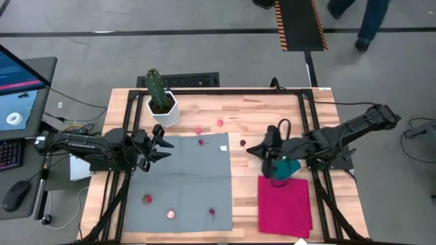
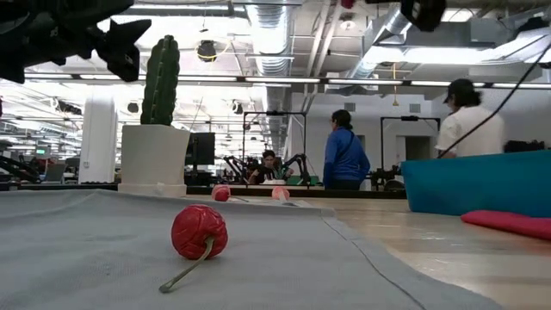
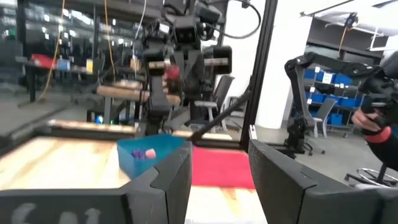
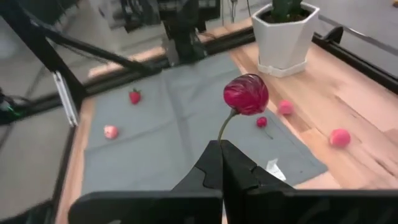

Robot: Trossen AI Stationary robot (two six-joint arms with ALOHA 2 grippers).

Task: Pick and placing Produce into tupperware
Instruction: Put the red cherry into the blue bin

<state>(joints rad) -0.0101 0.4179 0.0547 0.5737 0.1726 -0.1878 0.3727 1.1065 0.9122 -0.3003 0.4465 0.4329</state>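
The right gripper (image 4: 219, 149) is pinched shut on the thin green stem of a dark red toy fruit (image 4: 246, 94), perhaps a cherry or radish, which stands up from the fingertips. From above, this gripper (image 1: 269, 151) hangs near the right side of the wooden table (image 1: 259, 109), just beside the teal tub (image 1: 286, 166). The tub sits at the far edge of a magenta cloth (image 1: 285, 204).

The left gripper (image 1: 158, 144) hovers at the left edge of a grey mat (image 1: 184, 180); its fingers (image 3: 171, 177) are spread apart with nothing between them. Its wrist camera looks across at the tub (image 3: 149, 154), where a small purple piece (image 3: 150, 153) already lies inside, with possibly a pink one beside it, though that is too blurred to be sure.

Much produce is still out. On the mat lie a strawberry (image 1: 147, 199), a pale pink piece (image 1: 170, 214), a small dark red piece (image 1: 212, 211) and another small red piece (image 1: 201, 142). On the bare wood sit two pink pieces (image 1: 221, 122). A potted cactus (image 1: 161, 95) stands at the back.

So the job looks barely begun: at least one piece is in the tub, one is held and close to delivery, and most remain to be collected.

People stand in the room beyond the table.
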